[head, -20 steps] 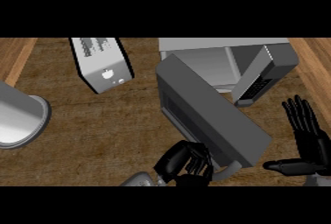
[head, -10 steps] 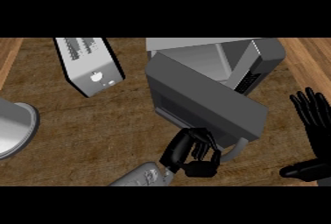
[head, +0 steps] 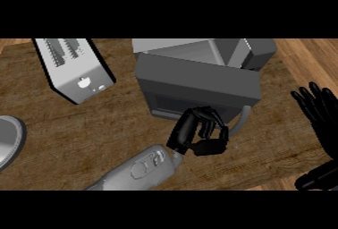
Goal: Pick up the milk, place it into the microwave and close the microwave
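Note:
The grey microwave [head: 198, 48] stands at the back of the wooden counter. Its dark door [head: 198, 82] is swung most of the way across the front, leaving a strip of the cavity showing above it. My left hand [head: 201, 132] has its fingers curled and rests against the door's lower edge, near the handle [head: 243, 118]. My right hand [head: 320, 116] is open with fingers up at the right edge. No milk shows; what lies inside the cavity is hidden by the door.
A silver toaster [head: 73, 67] lies at the back left. A grey round container [head: 8, 138] shows at the left edge. Bare wooden counter [head: 86, 129] spreads between the toaster and my left forearm.
The microwave door has swung further toward the cavity, and my left hand has followed it up and to the right. The right hand stays open at the right edge.

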`<move>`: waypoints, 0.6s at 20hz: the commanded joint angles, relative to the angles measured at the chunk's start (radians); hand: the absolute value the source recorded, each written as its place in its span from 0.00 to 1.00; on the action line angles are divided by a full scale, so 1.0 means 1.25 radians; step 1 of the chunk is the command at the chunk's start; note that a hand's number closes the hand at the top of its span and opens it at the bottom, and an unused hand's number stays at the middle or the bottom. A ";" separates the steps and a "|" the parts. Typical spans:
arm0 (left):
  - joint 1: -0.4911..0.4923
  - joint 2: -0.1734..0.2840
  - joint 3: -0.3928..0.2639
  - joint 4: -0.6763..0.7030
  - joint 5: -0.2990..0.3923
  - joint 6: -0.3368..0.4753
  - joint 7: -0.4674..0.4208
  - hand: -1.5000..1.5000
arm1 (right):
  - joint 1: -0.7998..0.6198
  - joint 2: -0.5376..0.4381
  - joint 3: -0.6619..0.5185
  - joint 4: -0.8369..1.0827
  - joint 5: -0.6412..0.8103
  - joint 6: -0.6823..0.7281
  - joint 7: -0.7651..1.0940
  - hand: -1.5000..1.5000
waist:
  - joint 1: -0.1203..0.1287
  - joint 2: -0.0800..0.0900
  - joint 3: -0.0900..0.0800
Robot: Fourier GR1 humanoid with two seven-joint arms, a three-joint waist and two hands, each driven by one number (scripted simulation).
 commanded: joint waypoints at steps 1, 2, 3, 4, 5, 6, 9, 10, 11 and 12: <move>-0.063 -0.004 0.028 0.036 0.053 0.037 -0.002 1.00 | -0.002 -0.005 0.009 -0.027 -0.035 0.020 0.028 0.00 | -0.030 0.004 0.000; -0.066 -0.004 0.043 0.049 0.069 0.035 -0.010 1.00 | -0.001 -0.005 0.007 -0.028 -0.049 0.028 0.028 0.00 | -0.034 0.009 0.000; -0.098 -0.004 0.053 0.066 0.072 0.040 0.004 1.00 | -0.008 -0.009 0.010 -0.036 -0.052 0.030 0.035 0.00 | -0.040 0.009 0.001; -0.101 -0.004 0.054 0.075 0.090 0.038 0.004 1.00 | -0.014 -0.007 0.009 -0.035 -0.059 0.030 0.035 0.00 | -0.041 0.013 0.001; -0.108 -0.004 0.069 0.082 0.101 0.045 -0.002 1.00 | -0.018 -0.018 0.005 -0.041 -0.067 0.032 0.048 0.00 | -0.046 0.015 0.000; -0.118 -0.004 0.083 0.091 0.115 0.036 -0.005 1.00 | -0.024 -0.013 0.007 -0.051 -0.084 0.035 0.051 0.00 | -0.049 0.017 -0.001; -0.121 -0.004 0.133 0.079 0.163 0.051 -0.056 1.00 | -0.019 -0.016 0.011 -0.055 -0.097 0.037 0.067 0.00 | -0.060 0.023 -0.004; -0.137 -0.004 0.150 0.090 0.173 0.043 -0.065 1.00 | -0.013 -0.020 0.007 -0.045 -0.102 0.044 0.065 0.00 | -0.062 0.028 -0.002; -0.144 -0.004 0.150 0.100 0.179 0.043 -0.071 1.00 | -0.025 -0.033 0.005 -0.050 -0.109 0.050 0.076 0.00 | -0.063 0.029 -0.002; -0.145 -0.004 0.154 0.107 0.190 0.043 -0.080 1.00 | -0.013 -0.033 0.009 -0.057 -0.120 0.055 0.083 0.00 | -0.074 0.027 -0.002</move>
